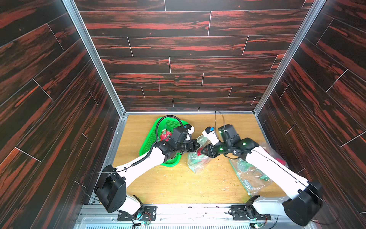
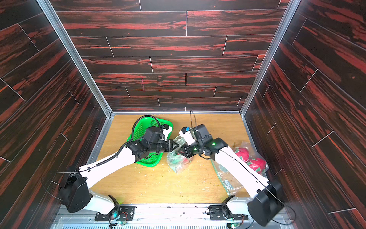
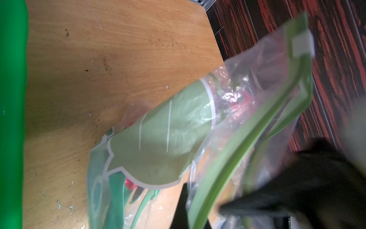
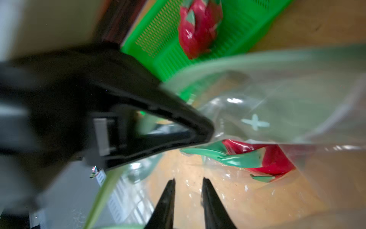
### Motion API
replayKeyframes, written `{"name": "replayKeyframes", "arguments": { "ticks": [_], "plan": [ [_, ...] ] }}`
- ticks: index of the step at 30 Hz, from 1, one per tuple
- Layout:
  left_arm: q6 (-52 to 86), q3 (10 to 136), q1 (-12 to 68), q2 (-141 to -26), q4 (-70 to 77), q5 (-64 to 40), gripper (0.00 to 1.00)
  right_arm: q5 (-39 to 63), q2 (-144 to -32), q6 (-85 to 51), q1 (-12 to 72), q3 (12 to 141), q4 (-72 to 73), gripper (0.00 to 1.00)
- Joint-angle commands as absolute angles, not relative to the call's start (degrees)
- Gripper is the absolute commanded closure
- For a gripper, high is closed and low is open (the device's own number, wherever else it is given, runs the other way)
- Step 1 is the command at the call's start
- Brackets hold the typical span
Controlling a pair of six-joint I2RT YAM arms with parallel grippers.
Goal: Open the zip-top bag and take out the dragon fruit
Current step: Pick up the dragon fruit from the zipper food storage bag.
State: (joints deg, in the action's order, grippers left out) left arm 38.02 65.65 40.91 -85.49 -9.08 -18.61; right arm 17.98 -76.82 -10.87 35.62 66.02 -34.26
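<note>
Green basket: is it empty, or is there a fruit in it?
Not empty. One red dragon fruit lies inside the green basket in the right wrist view.

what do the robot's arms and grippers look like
The left arm and right arm have white links with bulky black joints. A ribbed black cable runs along the left arm; small green lights glow on the right arm. The left gripper and right gripper are black with tapered, pointed fingers.
</note>
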Motion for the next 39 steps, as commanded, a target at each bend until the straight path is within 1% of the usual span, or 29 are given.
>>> {"name": "replayKeyframes", "arguments": {
  "ticks": [1,3,7,12,17,23,28,31,32,34,36,38,39],
  "plan": [
    [37.71,65.16,41.22,-82.64,-8.82,-17.96,1.00,19.28,-78.54,-12.23,35.49,64.96,-29.57,0.72],
    [37.98,65.28,41.19,-82.65,-9.01,-17.49,1.00,21.18,-79.46,-12.21,35.50,62.99,-27.16,0.72],
    [40.09,65.64,41.13,-83.44,-10.73,-14.88,1.00,23.44,-80.86,-10.02,35.47,59.69,-23.34,0.68],
    [42.66,66.96,41.13,-85.27,-15.26,-10.02,1.00,23.98,-82.03,-1.49,35.59,55.23,-18.04,0.66],
    [43.44,68.53,41.06,-86.39,-17.84,-7.37,1.00,21.91,-83.99,6.46,35.63,53.82,-13.90,0.64],
    [44.23,68.82,41.09,-86.92,-17.45,-8.20,1.00,18.15,-84.79,14.71,36.02,51.65,-6.61,0.59],
    [43.97,69.08,41.09,-86.92,-17.52,-8.39,1.00,16.20,-86.20,21.38,35.99,53.42,-7.64,0.54],
    [43.52,69.17,41.04,-87.08,-17.84,-8.28,1.00,15.57,-88.27,22.39,35.93,55.26,-9.36,0.54],
    [43.54,69.09,41.05,-87.09,-18.09,-8.03,0.97,15.05,-88.81,22.11,35.92,55.40,-9.32,0.54],
    [43.20,69.17,41.09,-87.18,-18.99,-7.67,0.87,14.90,-89.31,21.23,35.75,55.73,-9.75,0.53],
    [42.89,69.04,41.06,-86.82,-20.69,-6.67,0.72,15.19,-88.69,20.17,35.47,54.88,-9.43,0.54],
    [42.64,68.48,41.04,-86.05,-22.00,-6.14,0.64,16.50,-87.63,18.77,34.53,53.79,-8.97,0.54],
    [42.78,67.96,41.04,-85.48,-22.43,-5.91,0.61,17.63,-87.14,18.15,34.03,53.28,-8.96,0.54]
  ]
}}
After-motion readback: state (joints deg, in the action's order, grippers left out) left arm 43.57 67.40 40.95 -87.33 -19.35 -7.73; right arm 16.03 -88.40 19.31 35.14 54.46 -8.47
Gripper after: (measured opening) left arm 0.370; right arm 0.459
